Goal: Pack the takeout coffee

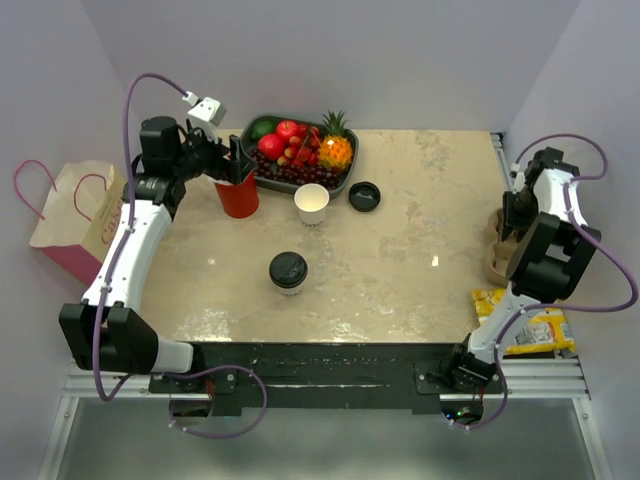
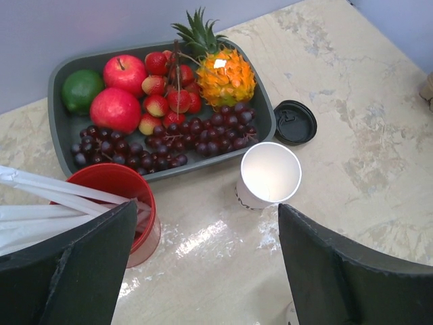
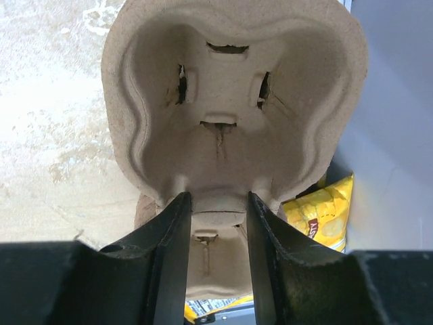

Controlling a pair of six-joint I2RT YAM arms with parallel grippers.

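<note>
The right gripper (image 3: pixel 218 203) is clamped on the middle ridge of a pulp cup carrier (image 3: pixel 230 122) at the right edge of the table (image 1: pixel 420 280). The left gripper (image 2: pixel 206 215) hangs wide apart over the red cup (image 2: pixel 115 183) holding straws, by the fruit tray (image 2: pixel 59 135). The takeout coffee (image 1: pixel 288 270) stands upright mid-table, open room all around it.

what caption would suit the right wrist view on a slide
Right gripper straddling the waist of a moulded pulp cup carrier, yellow snack bag beside it.
</note>
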